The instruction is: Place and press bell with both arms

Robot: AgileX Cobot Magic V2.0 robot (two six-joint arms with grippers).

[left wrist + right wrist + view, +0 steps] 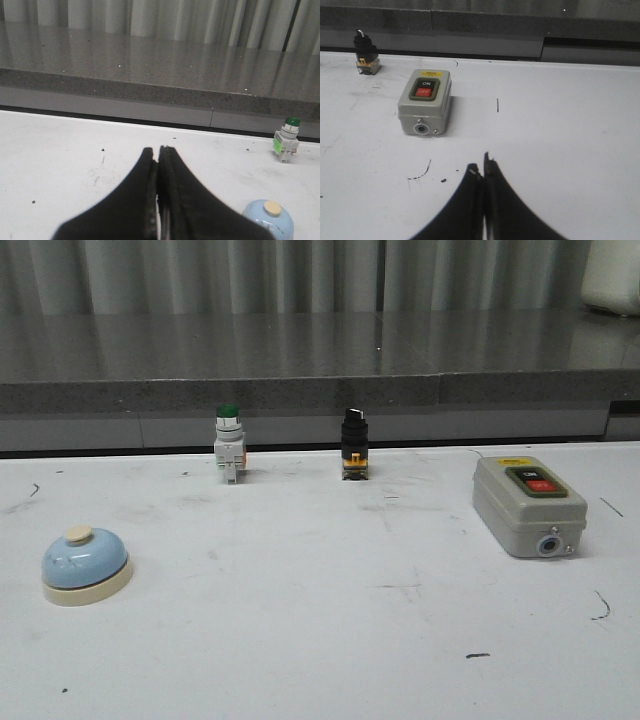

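Observation:
The bell (86, 564), a light-blue dome on a cream base with a cream button, sits on the white table at the near left. The left wrist view catches it as the bell (268, 218) beside the black fingers. My left gripper (157, 149) is shut with nothing in it, held over bare table apart from the bell. My right gripper (482, 168) is also shut and empty, over the table in front of the grey switch box. Neither arm shows in the front view.
A green-capped grey push button (228, 443) and a black selector switch (353, 443) stand along the table's far edge. The grey switch box (528, 505) with black and red buttons lies at the right. A raised grey stone ledge (320, 370) runs behind the table.

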